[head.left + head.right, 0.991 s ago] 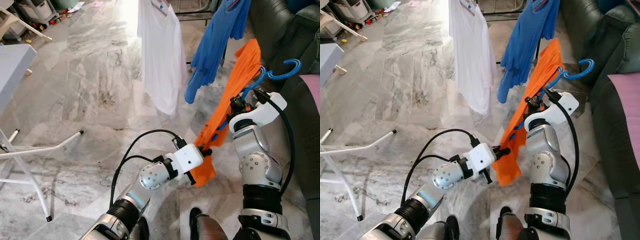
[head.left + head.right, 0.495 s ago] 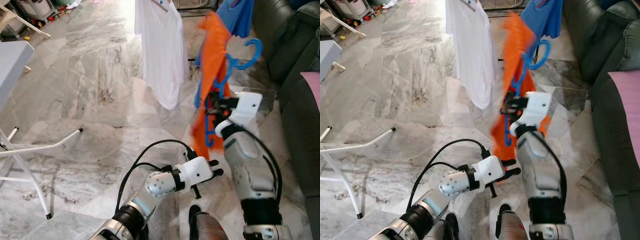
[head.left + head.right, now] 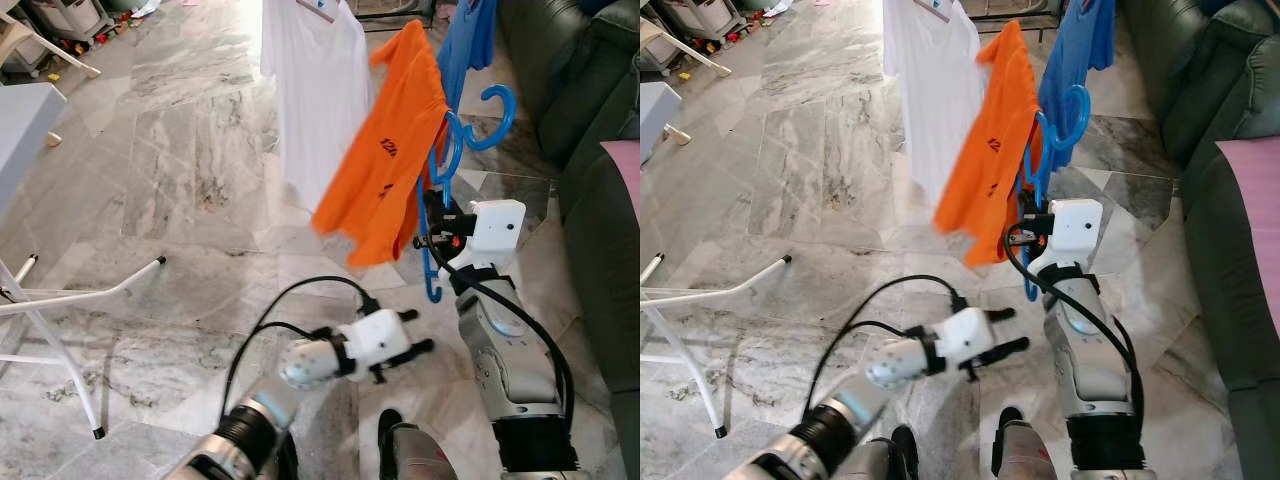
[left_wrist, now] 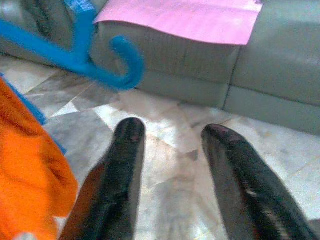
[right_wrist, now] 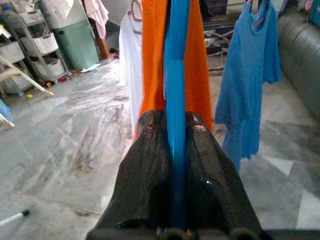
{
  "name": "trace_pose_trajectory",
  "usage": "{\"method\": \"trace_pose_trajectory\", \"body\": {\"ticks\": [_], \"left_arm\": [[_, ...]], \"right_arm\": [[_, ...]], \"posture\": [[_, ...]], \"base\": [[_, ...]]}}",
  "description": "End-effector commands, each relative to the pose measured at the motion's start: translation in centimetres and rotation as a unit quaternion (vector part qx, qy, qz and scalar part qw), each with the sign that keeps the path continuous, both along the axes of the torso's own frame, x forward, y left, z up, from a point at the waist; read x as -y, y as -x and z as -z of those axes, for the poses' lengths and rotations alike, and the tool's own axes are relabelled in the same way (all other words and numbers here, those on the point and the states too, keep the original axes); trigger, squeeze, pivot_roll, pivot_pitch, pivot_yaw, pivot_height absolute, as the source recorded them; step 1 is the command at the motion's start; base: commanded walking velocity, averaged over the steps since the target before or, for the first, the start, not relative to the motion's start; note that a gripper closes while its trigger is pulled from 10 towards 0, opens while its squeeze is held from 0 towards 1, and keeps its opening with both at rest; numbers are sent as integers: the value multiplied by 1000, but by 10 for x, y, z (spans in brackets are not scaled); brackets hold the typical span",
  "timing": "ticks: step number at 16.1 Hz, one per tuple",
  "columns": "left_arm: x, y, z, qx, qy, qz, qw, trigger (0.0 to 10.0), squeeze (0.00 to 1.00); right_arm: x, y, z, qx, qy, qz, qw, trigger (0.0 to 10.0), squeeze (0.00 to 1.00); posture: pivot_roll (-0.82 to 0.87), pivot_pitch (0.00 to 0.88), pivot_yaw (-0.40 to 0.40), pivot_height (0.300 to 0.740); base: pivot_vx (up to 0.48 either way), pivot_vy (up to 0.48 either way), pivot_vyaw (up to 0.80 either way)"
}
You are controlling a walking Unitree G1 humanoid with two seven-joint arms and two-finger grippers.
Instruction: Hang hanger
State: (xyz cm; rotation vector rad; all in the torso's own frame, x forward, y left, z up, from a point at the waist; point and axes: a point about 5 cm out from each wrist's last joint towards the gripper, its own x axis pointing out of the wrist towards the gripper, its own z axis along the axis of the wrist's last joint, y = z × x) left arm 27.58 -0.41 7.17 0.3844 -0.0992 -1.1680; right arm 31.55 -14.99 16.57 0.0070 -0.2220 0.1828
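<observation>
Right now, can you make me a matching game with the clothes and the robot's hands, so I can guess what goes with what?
Things:
1. orange shirt
2. white shirt
3. left end effector
4. right end effector

States:
A. open, holding nothing, low above the floor
B. hanging up already, to the robot's left of the orange one
C. shut on the blue hanger
D. draped on the blue hanger that is held up

Pairs: 1-D, 2-B, 3-A, 4-C
</observation>
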Motion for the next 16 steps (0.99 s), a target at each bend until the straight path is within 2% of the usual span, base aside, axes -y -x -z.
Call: {"method": "trace_pose_trajectory", "body": {"ticks": [1,2,3,7,9,10,13,15,16], "left_arm": [[-8,-1,0,4,2,-6,1000,10000,1000],[-16,-5,-1,6,4,-19,1000,10000,1000],[-31,-12,-6,11,9,-38,999,10000,1000],[-50,-25,-34,57,32,-55,996,10000,1000],[-61,-32,-47,84,43,-73,993,10000,1000],[-63,-33,-48,88,43,-78,992,10000,1000],[-73,-42,-54,107,42,-112,987,10000,1000],[-78,-46,-60,129,39,-128,982,10000,1000],[-83,-52,-66,148,38,-145,978,10000,1000]], "right_arm": [[-4,5,-5,25,19,-13,999,10000,0],[-2,7,0,16,20,-22,999,10000,0],[2,12,9,0,27,-32,999,10000,0],[12,28,31,-17,37,-47,998,10000,0],[18,40,40,-33,51,-96,993,10000,0],[19,41,40,-35,57,-103,993,10000,0],[31,48,44,-43,124,-137,982,10000,0],[42,51,46,-55,146,-153,976,10000,0],[56,54,48,-73,180,-170,966,10000,0]], "posture": [[-157,258,121,740],[-155,254,123,740],[-155,254,123,740],[-139,250,123,740],[-137,252,123,740],[-137,252,123,740],[-147,256,114,740],[-148,259,109,740],[-149,261,104,740]], "base": [[0,0,0],[0,0,0],[0,0,0],[0,0,0],[0,0,0],[0,0,0],[0,0,0],[0,0,0],[0,0,0]]}}
